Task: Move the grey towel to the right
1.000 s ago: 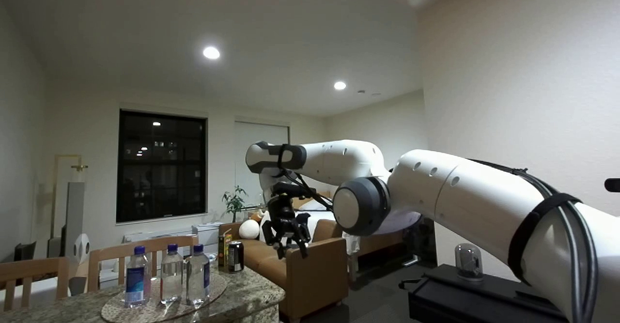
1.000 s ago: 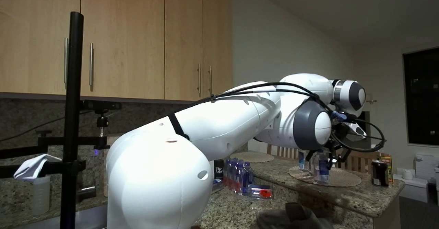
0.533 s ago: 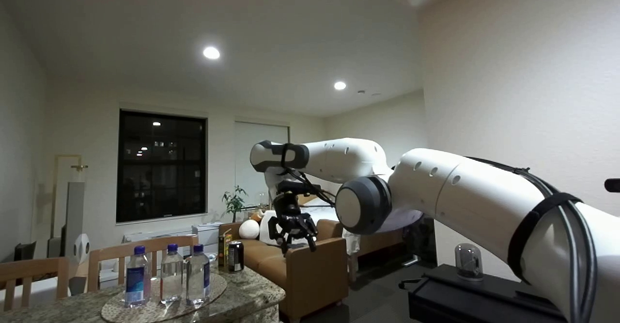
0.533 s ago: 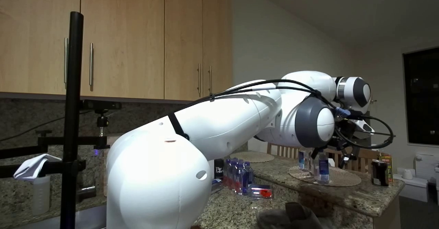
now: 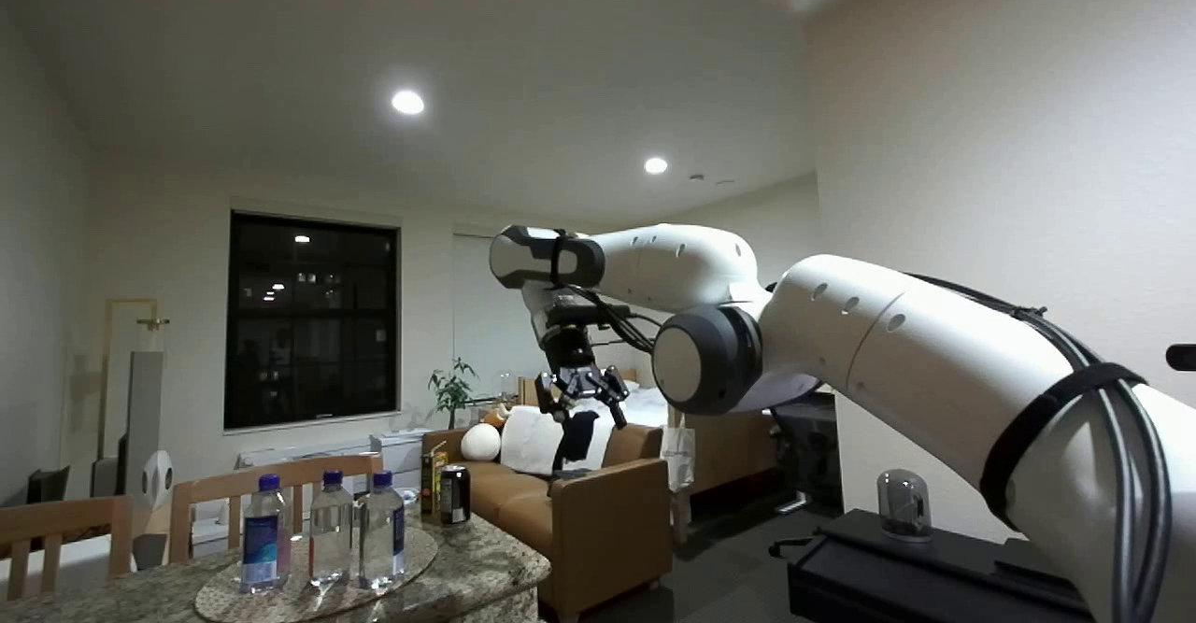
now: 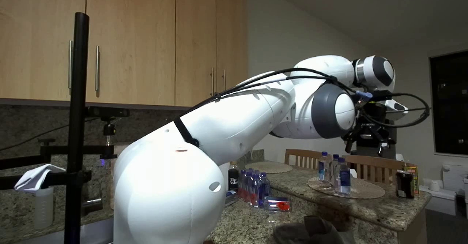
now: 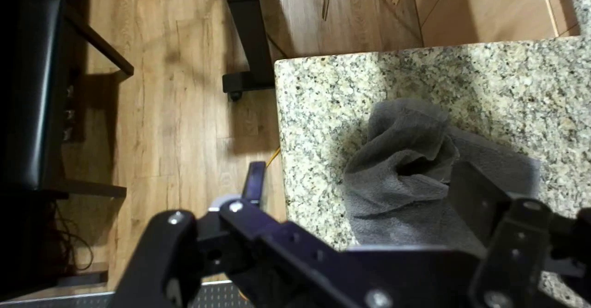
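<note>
The grey towel (image 7: pixel 392 192) lies crumpled in folds on the speckled stone counter (image 7: pixel 318 114) in the wrist view, with its flatter end to the right. In an exterior view the towel (image 6: pixel 309 233) shows at the bottom edge, partly cut off. My gripper (image 7: pixel 364 181) is open and empty, its fingers wide apart. The right finger (image 7: pixel 478 197) overlaps part of the towel in the wrist view, and the left finger (image 7: pixel 254 183) shows over the floor past the counter edge. The gripper also shows raised in both exterior views (image 5: pixel 589 417) (image 6: pixel 365 149).
Clear water bottles (image 5: pixel 329 530) stand on a round woven mat (image 5: pixel 420 558), with a dark can (image 5: pixel 455 495) and a yellow carton (image 6: pixel 412 174) near them. More bottles (image 6: pixel 253 187) stand on the lower counter. A black pole (image 6: pixel 76 127) rises at left. A brown sofa (image 5: pixel 607 530) stands behind.
The arm has risen, and the gripper is clearly higher and slightly further right in both exterior views. The gripper stays open. The towel has not visibly moved.
</note>
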Action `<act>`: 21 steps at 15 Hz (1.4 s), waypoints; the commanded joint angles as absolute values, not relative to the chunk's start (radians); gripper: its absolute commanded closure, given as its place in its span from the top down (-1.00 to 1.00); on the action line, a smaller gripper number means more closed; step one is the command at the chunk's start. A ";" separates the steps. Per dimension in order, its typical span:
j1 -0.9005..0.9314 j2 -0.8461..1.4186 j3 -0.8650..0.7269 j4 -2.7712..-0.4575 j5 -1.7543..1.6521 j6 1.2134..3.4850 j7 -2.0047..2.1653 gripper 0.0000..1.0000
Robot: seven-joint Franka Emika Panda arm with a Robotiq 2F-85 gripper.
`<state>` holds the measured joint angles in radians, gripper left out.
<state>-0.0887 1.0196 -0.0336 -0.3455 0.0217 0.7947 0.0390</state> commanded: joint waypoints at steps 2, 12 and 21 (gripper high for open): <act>-0.072 0.944 -0.049 -0.345 -0.025 0.862 0.019 1.00; -0.030 0.841 -0.024 -0.344 -0.001 1.148 0.049 1.00; 0.012 0.794 -0.019 -0.364 -0.006 1.225 0.046 1.00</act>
<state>0.0132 0.8062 -0.0244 -0.3438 -0.0019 1.2168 0.0460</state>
